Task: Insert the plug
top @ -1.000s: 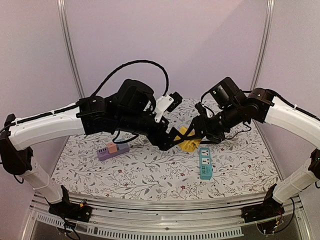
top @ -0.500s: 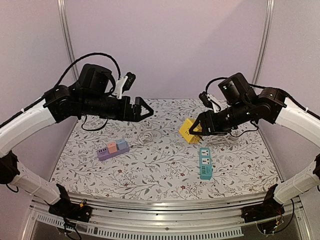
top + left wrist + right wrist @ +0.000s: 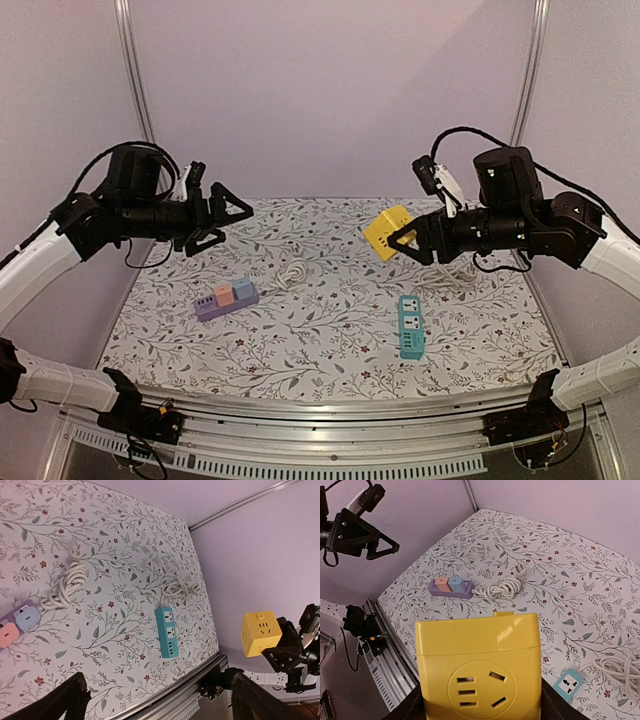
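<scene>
Plug (image 3: 520, 570) on coiled white cord (image 3: 500, 589); glossy yellow cube (image 3: 479, 667) (plastic) between right fingers (image 3: 551, 711).

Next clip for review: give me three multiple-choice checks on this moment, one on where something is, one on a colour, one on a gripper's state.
1. Where is the yellow cube socket?
A. set down and released
B. held up in the air by the right gripper
C. out of every view

2. What colour is the right-hand power strip?
A. red
B. teal
C. black

3. The left gripper is:
A. open and empty
B. shut on a cable
C. shut on a plug

Key:
1 B: the right wrist view shows the cube filling the space between the fingers, well above everything else.
2 B: it is plainly teal in the top and left wrist views.
3 A: its jaws stand wide apart with nothing between them.
</scene>
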Robot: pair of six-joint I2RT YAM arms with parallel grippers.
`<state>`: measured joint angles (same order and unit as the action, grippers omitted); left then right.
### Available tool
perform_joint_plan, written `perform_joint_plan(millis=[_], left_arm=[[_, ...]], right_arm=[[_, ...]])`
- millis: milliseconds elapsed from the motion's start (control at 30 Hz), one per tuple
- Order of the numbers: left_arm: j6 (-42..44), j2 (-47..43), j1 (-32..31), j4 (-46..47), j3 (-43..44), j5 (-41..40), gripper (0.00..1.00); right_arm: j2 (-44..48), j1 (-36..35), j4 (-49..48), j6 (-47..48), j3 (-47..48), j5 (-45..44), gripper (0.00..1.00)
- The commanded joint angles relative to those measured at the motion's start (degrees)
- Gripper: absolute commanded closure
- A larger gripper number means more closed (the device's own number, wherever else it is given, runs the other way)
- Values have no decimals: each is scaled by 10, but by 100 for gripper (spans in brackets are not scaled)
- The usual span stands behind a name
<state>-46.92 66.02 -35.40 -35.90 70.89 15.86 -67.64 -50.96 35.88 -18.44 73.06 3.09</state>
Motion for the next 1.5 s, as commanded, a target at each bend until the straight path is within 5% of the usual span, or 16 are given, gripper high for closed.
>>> perform_joint_plan(millis=[0,167,433,833,1467], left_arm=[[-79,-67,56,66,-80,25,0],[-49,-49,65,6,-52,85,0],[-66,-13,55,33,-23,212,0],[-73,85,-61,60,56,217,1],[-102,166,-101,116,77,287,3]], right_arm=[[10,-10,-62,49,-8,-20,100],[-3,-26,-76,77,-6,-22,100],[-27,-60,-110,137,-5,-17,100],[-71,-101,-127,170,21,-6,100],[-117,-143,-116,176,65,-14,100]])
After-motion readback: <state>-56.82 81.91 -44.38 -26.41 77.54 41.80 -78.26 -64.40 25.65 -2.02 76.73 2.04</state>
